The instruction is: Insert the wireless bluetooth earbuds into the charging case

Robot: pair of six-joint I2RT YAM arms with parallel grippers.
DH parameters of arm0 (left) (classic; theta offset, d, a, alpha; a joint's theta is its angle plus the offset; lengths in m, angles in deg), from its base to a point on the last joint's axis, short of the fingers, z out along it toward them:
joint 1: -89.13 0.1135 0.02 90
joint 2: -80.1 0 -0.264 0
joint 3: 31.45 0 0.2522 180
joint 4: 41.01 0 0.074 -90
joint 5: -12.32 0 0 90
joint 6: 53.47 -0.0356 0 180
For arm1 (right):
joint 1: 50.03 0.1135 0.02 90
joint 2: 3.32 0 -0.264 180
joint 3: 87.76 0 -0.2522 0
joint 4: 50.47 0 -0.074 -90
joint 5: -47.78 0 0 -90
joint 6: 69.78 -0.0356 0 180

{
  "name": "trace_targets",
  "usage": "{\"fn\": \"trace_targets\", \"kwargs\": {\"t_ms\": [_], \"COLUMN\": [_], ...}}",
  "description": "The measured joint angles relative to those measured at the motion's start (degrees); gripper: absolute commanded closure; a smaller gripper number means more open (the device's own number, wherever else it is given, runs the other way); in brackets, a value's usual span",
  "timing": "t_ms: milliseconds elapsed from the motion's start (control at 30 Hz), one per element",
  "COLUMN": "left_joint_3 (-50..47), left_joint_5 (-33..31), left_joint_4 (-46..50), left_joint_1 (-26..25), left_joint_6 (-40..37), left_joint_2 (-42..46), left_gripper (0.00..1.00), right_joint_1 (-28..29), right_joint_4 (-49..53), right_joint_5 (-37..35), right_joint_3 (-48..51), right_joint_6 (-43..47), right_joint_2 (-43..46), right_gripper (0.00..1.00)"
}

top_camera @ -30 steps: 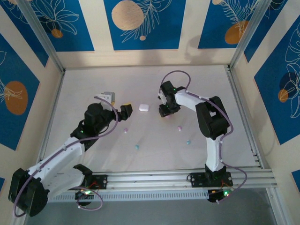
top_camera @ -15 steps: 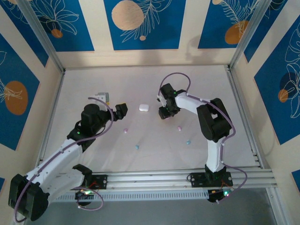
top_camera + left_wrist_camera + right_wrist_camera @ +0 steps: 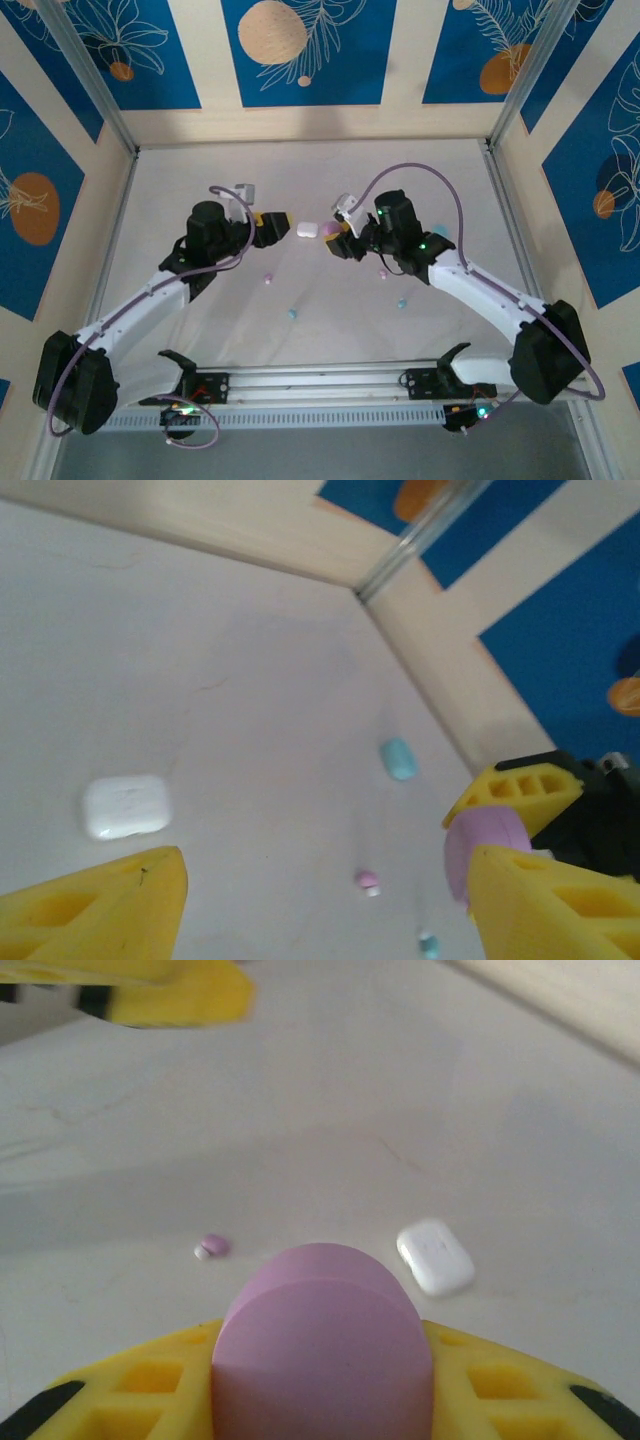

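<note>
Clenching the pink charging case [image 3: 322, 1350] in its right gripper [image 3: 337, 240], with the left gripper [image 3: 270, 229] released and empty beside the white case [image 3: 307, 229], the robot looks mid-handover; next the case likely needs opening, a pink earbud [image 3: 267, 278] lying loose on the bench [image 3: 330, 170].

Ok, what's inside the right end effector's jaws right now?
A pink charging case, apparently closed, clamped between the yellow fingers. Whatever is inside the case is hidden by its shell.

The left arm [image 3: 140, 305] and right arm [image 3: 490, 290] share white links, black joints, lilac cables [image 3: 410, 166] and yellow tool fingers [image 3: 100, 905] (lattice-holed).
</note>
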Motion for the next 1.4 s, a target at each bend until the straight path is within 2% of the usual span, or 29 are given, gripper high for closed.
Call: {"fn": "trace_targets", "kwargs": {"t_ms": [267,767,967,1067,1167,1267,1400], "left_joint_3": [4.8,7.9,9.3,10.3,10.8,10.8,8.6], "left_joint_5": [5.2,5.8,6.8,7.4,7.1,6.3,4.3], "left_joint_4": [-1.4,2.0,3.0,3.5,4.0,3.9,0.9], "left_joint_1": [-4.6,-8.6,-9.3,-10.1,-10.3,-10.4,-10.4], "left_joint_6": [0.3,-1.4,-1.6,-1.5,-1.4,-0.7,1.9], "left_joint_2": [-2.7,-7.2,-9.5,-10.8,-11.3,-11.2,-9.2], "left_gripper": [0.29,0.36,0.47,0.63,0.79,0.84,0.87], "right_joint_1": [2.4,3.4,3.8,3.8,3.9,4.0,2.6], "right_joint_4": [-6.5,-10.0,-10.5,-10.8,-10.9,-11.5,-17.9], "right_joint_5": [1.3,0.2,-0.4,-0.5,-1.9,-3.4,-2.8], "right_joint_3": [3.5,3.7,3.7,3.7,3.7,4.0,8.5], "right_joint_6": [4.8,6.0,6.1,6.1,6.3,6.5,5.5], "right_joint_2": [2.3,2.5,2.3,1.7,1.3,1.2,2.7], "right_gripper": [0.64,0.63,0.63,0.61,0.56,0.50,0.41]}}
